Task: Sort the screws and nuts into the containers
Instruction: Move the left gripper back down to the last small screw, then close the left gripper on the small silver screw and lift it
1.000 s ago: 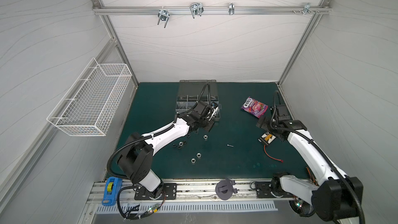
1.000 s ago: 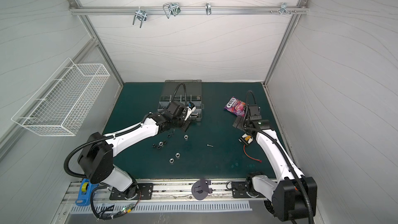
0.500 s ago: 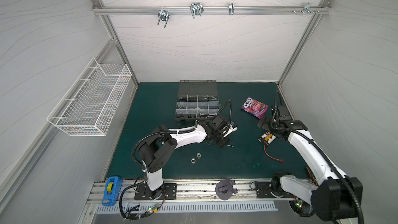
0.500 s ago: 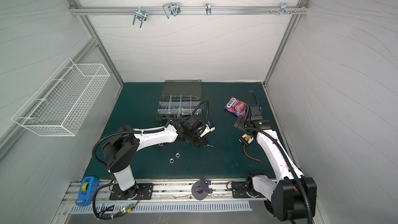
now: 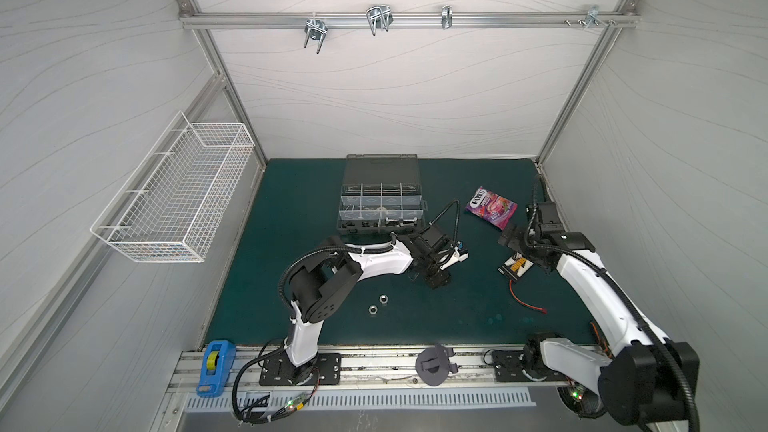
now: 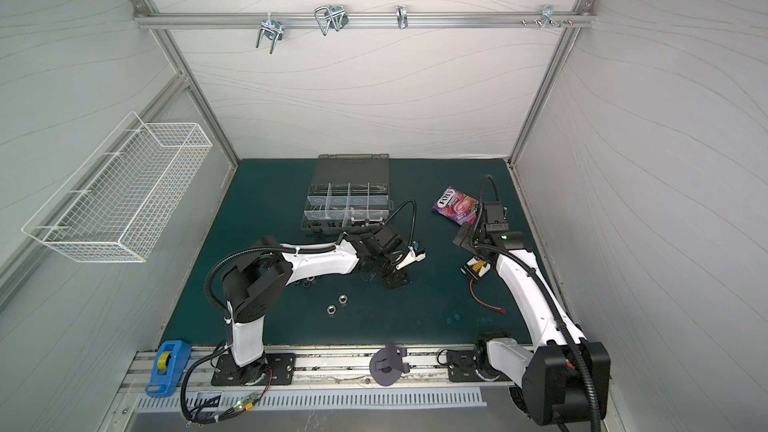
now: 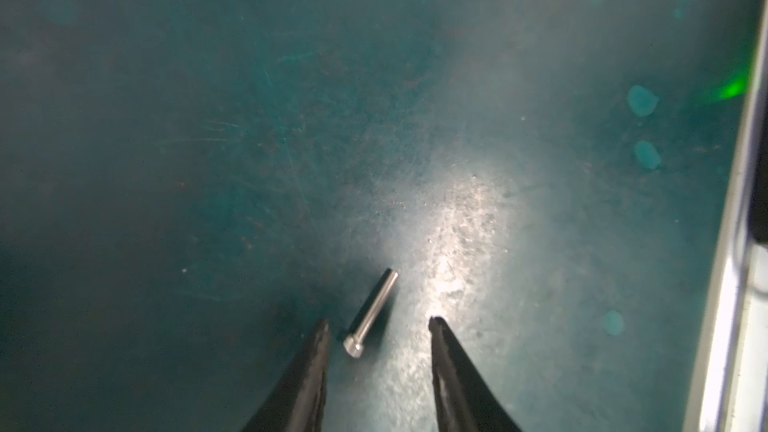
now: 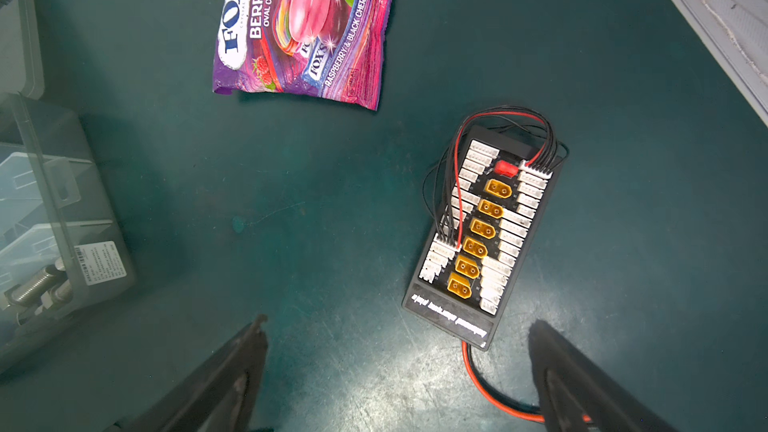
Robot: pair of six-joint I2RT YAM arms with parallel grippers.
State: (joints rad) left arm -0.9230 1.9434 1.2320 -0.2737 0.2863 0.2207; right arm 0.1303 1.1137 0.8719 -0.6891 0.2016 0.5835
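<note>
A thin silver screw point(image 7: 370, 313) lies flat on the green mat. Its head sits between the fingertips of my left gripper point(image 7: 379, 321), close to one finger point(image 7: 320, 351). The jaws stand apart and nothing is gripped. In both top views the left gripper point(image 5: 434, 280) point(image 6: 395, 280) hangs low over the mat, right of centre. Two silver nuts point(image 5: 383, 298) point(image 6: 331, 308) lie near the front. The containers are compartments of the open grey organizer case point(image 5: 380, 229) point(image 6: 347, 228) at the back. My right gripper point(image 8: 399, 322) point(image 5: 509, 238) is wide open and empty over bare mat.
A purple candy bag point(image 5: 490, 206) point(image 8: 303, 22) and a black connector board point(image 5: 515, 265) point(image 8: 486, 234) with a red wire point(image 5: 525, 301) lie on the right. A white wire basket point(image 5: 174, 197) hangs on the left wall. A blue tape dispenser point(image 5: 216, 367) sits at the front rail.
My left arm has swung from the organizer case out to the right and down over the thin screw, and its jaws have parted. The right arm has not moved.
</note>
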